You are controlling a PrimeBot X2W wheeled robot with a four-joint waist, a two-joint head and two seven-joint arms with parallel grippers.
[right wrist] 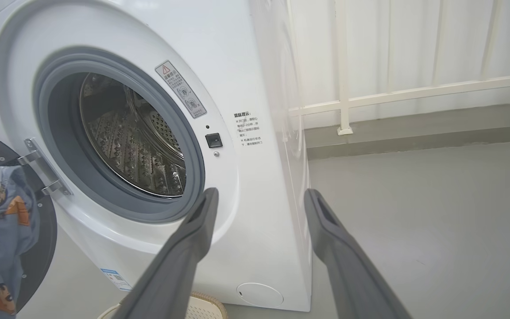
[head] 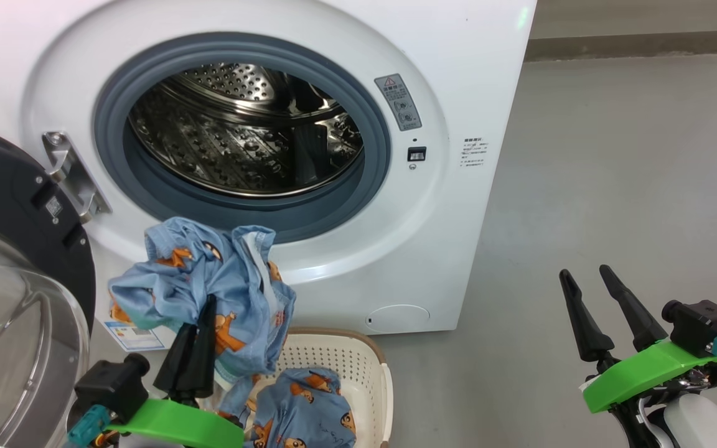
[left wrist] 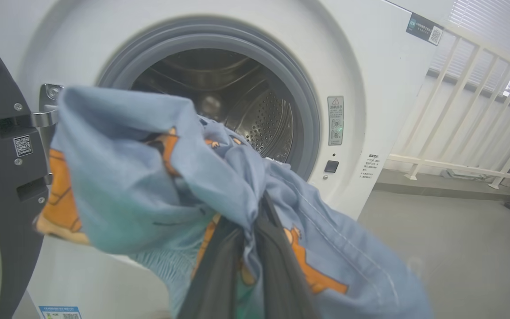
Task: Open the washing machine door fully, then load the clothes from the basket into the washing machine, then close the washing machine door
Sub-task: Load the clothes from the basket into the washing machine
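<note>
The white washing machine (head: 458,74) stands with its black door (head: 10,205) swung wide to the left, so the steel drum (head: 240,130) shows bare. My left gripper (head: 208,305) is shut on a light blue bear-print garment (head: 209,280), which hangs in the air below the drum's grey seal and above the basket. In the left wrist view the garment (left wrist: 148,177) drapes over my fingers (left wrist: 281,274) in front of the drum (left wrist: 255,115). More clothes (head: 309,410) lie in the cream basket (head: 365,361). My right gripper (head: 589,279) is open, low at the right, holding nothing.
Bare grey floor (head: 613,218) stretches right of the machine. In the right wrist view a white railing (right wrist: 414,93) runs behind the machine (right wrist: 259,66) along a low kerb. The door's glass bowl (head: 4,336) bulges out at the lower left, close to my left arm.
</note>
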